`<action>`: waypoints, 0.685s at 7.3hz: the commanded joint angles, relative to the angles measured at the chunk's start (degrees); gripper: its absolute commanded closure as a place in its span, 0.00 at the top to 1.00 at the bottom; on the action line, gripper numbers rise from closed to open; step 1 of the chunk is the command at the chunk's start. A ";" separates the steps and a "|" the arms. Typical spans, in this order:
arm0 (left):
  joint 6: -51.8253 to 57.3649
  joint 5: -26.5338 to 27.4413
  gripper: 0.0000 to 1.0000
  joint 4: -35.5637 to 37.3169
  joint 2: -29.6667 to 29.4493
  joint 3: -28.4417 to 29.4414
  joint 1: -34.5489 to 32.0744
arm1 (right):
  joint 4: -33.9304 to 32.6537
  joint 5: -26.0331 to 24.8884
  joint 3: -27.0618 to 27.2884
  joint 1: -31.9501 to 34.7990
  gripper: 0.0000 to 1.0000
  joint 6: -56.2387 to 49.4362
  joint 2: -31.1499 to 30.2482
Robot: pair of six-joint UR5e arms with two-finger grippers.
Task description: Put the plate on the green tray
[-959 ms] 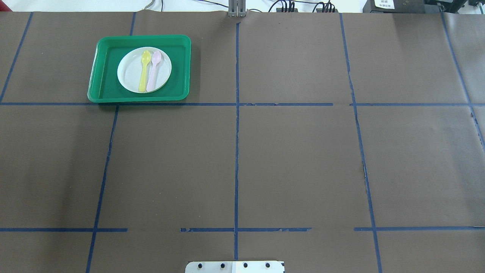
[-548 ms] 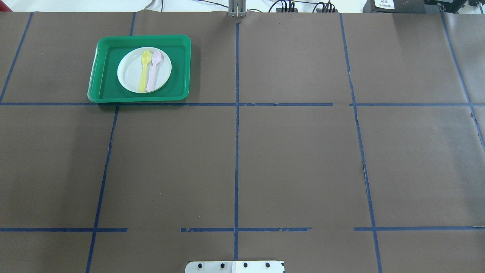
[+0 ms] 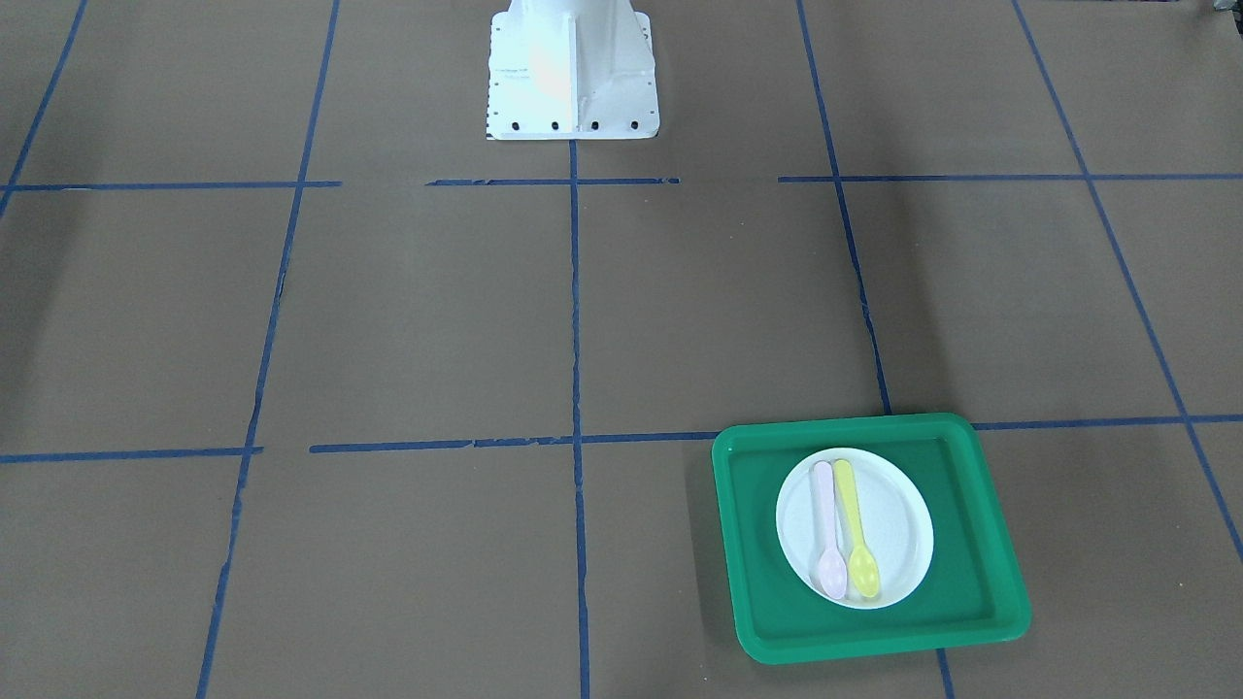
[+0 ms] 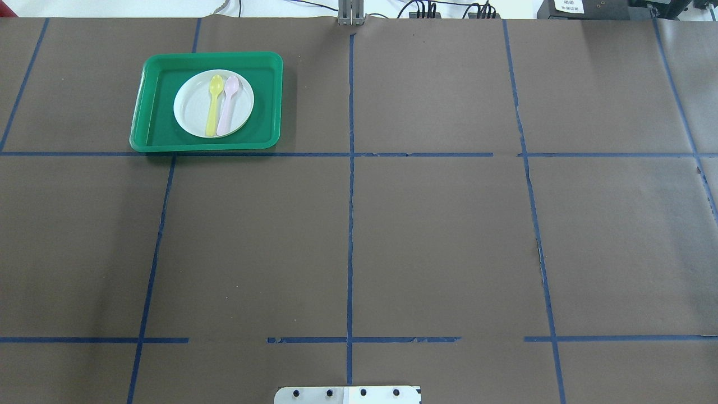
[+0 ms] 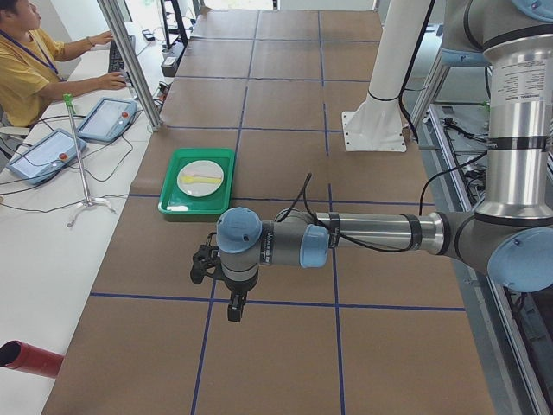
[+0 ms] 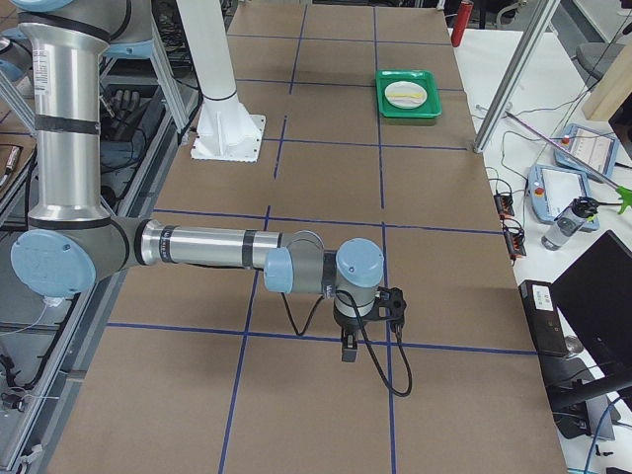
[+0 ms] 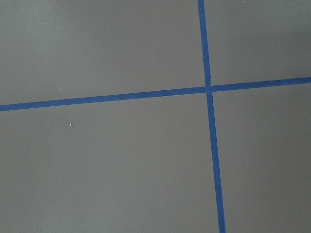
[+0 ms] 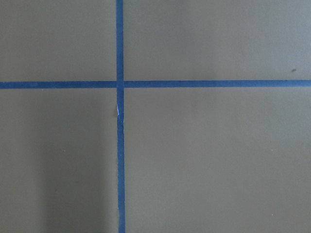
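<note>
A white round plate (image 4: 193, 115) lies inside the green tray (image 4: 157, 134) at the far left of the table. A yellow spoon (image 4: 212, 106) and a pink spoon (image 4: 227, 106) lie side by side on the plate. Plate (image 3: 898, 524) and tray (image 3: 757, 582) also show in the front-facing view. My left gripper (image 5: 233, 311) hangs high over bare table, well short of the tray (image 5: 173, 197). My right gripper (image 6: 348, 353) hangs over the table's other end, far from the tray (image 6: 390, 107). I cannot tell whether either is open or shut. Both wrist views show only table.
The table is covered in brown paper with a blue tape grid. The white robot pedestal (image 3: 571, 68) stands at the table's near-robot edge. An operator (image 5: 26, 69) sits at a side desk with tablets (image 5: 108, 117). A red cylinder (image 5: 26, 359) lies off the table.
</note>
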 commanded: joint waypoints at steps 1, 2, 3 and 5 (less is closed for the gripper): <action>0.20 0.12 1.00 -0.32 -0.22 -0.22 0.07 | 0.04 -0.07 0.00 0.00 1.00 0.00 0.00; 0.20 0.12 1.00 -0.32 -0.66 -0.48 0.07 | 0.04 -0.07 0.00 0.00 1.00 0.00 0.00; 0.20 0.12 1.00 -0.32 -0.75 -0.74 0.07 | 0.04 -0.07 0.00 0.00 1.00 0.00 0.00; 0.20 0.12 1.00 -0.23 -0.66 -1.00 0.07 | 0.04 0.02 0.00 0.00 1.00 0.00 0.00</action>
